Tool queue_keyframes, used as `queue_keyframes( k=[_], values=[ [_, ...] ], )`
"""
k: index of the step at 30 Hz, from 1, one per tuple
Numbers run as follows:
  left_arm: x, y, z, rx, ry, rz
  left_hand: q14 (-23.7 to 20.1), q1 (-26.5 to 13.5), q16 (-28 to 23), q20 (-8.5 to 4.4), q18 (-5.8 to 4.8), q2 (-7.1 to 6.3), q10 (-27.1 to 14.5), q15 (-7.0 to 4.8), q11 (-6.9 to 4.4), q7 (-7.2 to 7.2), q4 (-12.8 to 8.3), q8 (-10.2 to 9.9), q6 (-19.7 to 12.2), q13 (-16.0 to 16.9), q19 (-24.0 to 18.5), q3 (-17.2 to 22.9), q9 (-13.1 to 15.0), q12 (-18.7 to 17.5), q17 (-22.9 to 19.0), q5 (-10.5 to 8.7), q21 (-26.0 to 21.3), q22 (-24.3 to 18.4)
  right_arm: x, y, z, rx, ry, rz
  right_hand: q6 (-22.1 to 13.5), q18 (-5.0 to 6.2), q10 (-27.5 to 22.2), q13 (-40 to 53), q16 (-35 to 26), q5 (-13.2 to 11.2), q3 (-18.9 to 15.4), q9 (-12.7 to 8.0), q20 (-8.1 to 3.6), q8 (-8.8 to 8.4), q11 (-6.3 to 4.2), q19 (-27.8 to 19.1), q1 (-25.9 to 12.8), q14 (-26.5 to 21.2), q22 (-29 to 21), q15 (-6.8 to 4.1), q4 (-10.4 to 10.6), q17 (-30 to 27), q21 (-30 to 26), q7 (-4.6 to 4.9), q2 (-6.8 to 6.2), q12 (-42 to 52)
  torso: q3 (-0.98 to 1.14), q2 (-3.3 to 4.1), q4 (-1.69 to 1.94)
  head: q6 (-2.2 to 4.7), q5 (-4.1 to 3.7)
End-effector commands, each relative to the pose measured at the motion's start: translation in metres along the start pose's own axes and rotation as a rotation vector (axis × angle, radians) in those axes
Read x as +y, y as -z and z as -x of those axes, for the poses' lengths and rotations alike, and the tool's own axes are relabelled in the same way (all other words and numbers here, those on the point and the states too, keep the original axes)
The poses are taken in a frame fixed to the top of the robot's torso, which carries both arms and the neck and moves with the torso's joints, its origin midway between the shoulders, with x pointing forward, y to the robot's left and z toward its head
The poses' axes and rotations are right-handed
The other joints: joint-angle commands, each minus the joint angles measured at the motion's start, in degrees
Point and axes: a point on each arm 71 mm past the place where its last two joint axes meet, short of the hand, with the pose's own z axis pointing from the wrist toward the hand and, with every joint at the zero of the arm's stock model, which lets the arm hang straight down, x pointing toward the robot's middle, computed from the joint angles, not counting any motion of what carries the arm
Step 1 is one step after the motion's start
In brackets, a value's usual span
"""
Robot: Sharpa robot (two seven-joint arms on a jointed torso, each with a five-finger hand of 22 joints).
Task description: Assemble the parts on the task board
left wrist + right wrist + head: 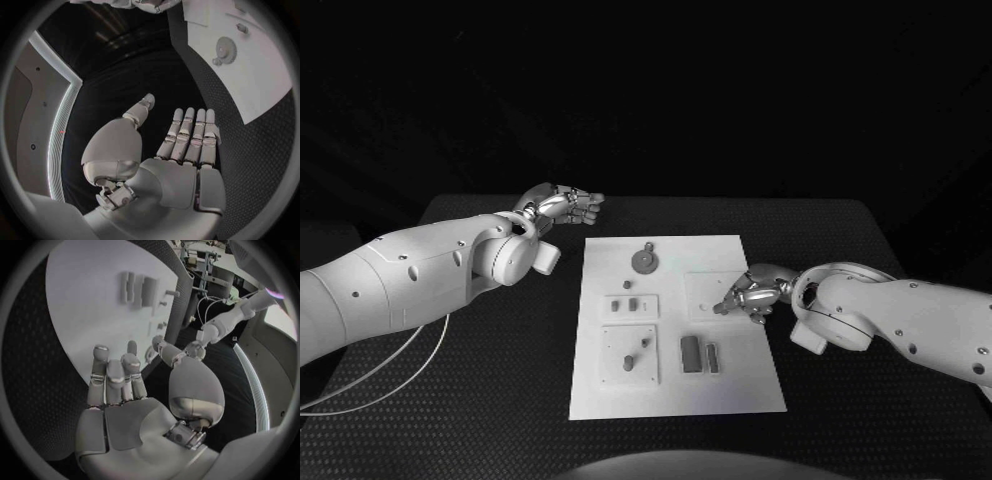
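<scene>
- Task board [733, 395]: white plate, flat in the middle of the black table [473, 420], long side running away from the robot.
- Gear-like round part [645, 260]: at the far end of the board, lying flat, a small peg-like piece just beyond it. Seen also from the left wrist [225, 49]. Judged light, stiff, thin-edged; best taken by the rim, from above, with a pinch.
- Small parts [629, 304]: in a shallow recess at the board's left middle; too small to tell their shape. Likely light and quick to skid on the smooth plate.
- Two flat-lying block parts [700, 355]: near end of the board, side by side, just apart. Judged rigid; flat opposite faces offer the surest hold.
- Slim parts [638, 354]: in the near-left recess, standing upright. Judged light and fiddly; pinch across the narrow width.
- Left hand [563, 207]: off the board, over the table near its far-left corner, fingers straight and together, thumb apart, grasping nothing.
- Right hand [750, 295]: at the board's right edge, about halfway along, fingertips [131, 347] over the plate; fingers partly curled, nothing visibly held.
- Handling risk, as a judgement: small hard pieces on a slick surface, apt to slide or tip under a sideways push.
</scene>
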Motion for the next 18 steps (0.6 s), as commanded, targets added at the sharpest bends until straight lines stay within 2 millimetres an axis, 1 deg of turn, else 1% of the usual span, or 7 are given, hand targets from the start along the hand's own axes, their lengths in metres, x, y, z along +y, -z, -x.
queue_keyframes(
  k=[1,4,9,10,14,16,18],
  values=[
    [-0.003,-0.003,-0.001,0.005,0.046,-0.028,1.52,-0.13,0.73,-0.47,-0.74,0.87,1.31,-0.72,-0.64,-0.52,0.09,0.49,0.87,0.14,0.36,0.11,0.08,0.53,0.43,-0.11,0.14,0.08,0.017,-0.008,0.034,-0.085,-0.115,0.263,-1.13,0.85,-1.63,-0.31,-0.74,-0.06,-1.26,0.27,0.65,-0.3,0.37,-1.41,0.8,-1.28,0.88,0.39,-2.86,-0.2,-0.76,0.27,3.25,-0.71,-0.18,-0.97,-0.34,1.88,-0.32],
    [-0.003,-0.006,0.001,0.003,0.045,-0.035,2.36,-0.11,0.99,-0.8,-0.82,1.08,2.42,-1.33,-0.86,-0.78,0.01,0.77,1.57,0.25,0.87,0.07,0.11,0.89,0.61,-0.11,0.28,0.12,0.015,-0.018,0.066,-0.185,-0.199,0.302,-1.84,0.72,-3.3,-1.06,-2.46,0.05,-1.5,0.35,1.54,-0.4,0.62,-3.25,1.23,-2.94,0.52,0.65,-4.95,-0.92,-2.08,0.5,4.93,-2.05,-0.36,-1.65,-0.56,3.78,-0.38],
    [-0.004,-0.013,0.005,-0.014,0.048,-0.043,3.11,-0.22,1.04,-1.15,-0.96,1.26,3.66,-1.81,-0.9,-0.84,-0.08,0.79,1.91,0.29,1.55,0.02,-0.02,1.14,0.71,-0.12,0.31,0.02,0.013,-0.035,0.108,-0.318,-0.348,0.341,-4.29,-1.37,-9.57,-10.14,-15.16,0.11,0.03,0.45,4.87,-0.97,1.9,-13.16,1.39,-11.58,-2.68,2.49,-7.39,-7.17,-10.43,1.72,7.42,-14.21,-0.64,-3.14,-0.77,6.53,-0.47],
    [-0.005,-0.016,0.006,-0.018,0.049,-0.043,3.23,-0.24,1.05,-1.18,-1.0,1.27,3.76,-1.87,-0.92,-0.84,-0.1,0.76,1.9,0.27,1.57,0.01,-0.06,1.13,0.73,-0.12,0.28,-0.01,0.012,-0.038,0.113,-0.335,-0.353,0.344,-4.98,-1.94,-10.96,-13.06,-18.97,0.14,0.7,0.44,5.57,-1.17,2.48,-15.71,1.59,-13.74,-3.73,3.37,-7.68,-9.05,-12.75,2.13,7.89,-17.94,-0.66,-3.37,-0.78,7.25,-0.38],
    [-0.007,-0.017,0.009,-0.021,0.064,-0.039,2.47,-0.4,0.35,-1.31,-1.22,1.3,3.58,-1.92,-0.94,-0.79,-0.18,0.48,1.58,0.05,1.69,-0.09,-0.26,0.74,0.47,-0.12,0.13,-0.16,0.009,-0.047,0.124,-0.39,-0.428,0.367,-8.14,-4.81,-12.71,-27.53,-38.52,-0.16,2.22,-0.01,8.7,-2.09,5.59,-26.55,2.16,-19.67,-8.72,11.0,-7.52,-19.05,-22.87,3.95,8.91,-34.31,-0.65,-4.34,-0.7,8.96,-0.13],
    [-0.007,-0.018,0.011,-0.034,0.082,-0.037,1.06,-0.55,-0.62,-1.41,-1.42,1.22,3.01,-1.78,-1.05,-0.9,-0.26,0.16,1.12,-0.2,1.66,-0.21,-0.45,0.2,0.06,-0.12,-0.04,-0.31,0.014,-0.05,0.127,-0.397,-0.467,0.4,-10.85,-6.94,-17.92,-33.02,-46.27,-0.01,2.76,-0.64,10.3,-3.26,8.54,-33.28,2.4,-24.66,-11.3,14.0,-7.59,-22.62,-28.25,3.67,9.64,-41.81,-0.56,-4.62,-0.69,9.87,0.28],
    [-0.006,-0.019,0.015,-0.049,0.101,-0.032,0.3,-0.57,-1.17,-1.49,-1.59,1.17,2.64,-1.69,-1.18,-0.99,-0.38,-0.11,0.69,-0.34,1.66,-0.26,-0.6,-0.19,-0.16,-0.12,-0.15,-0.44,0.017,-0.053,0.126,-0.392,-0.481,0.417,-12.63,-7.28,-19.45,-38.21,-52.56,0.06,2.47,-1.14,10.97,-3.76,8.79,-34.78,2.74,-28.16,-13.29,14.81,-7.47,-25.81,-31.16,3.22,10.47,-47.31,-0.41,-4.74,-0.58,10.54,0.31]
  ],
)
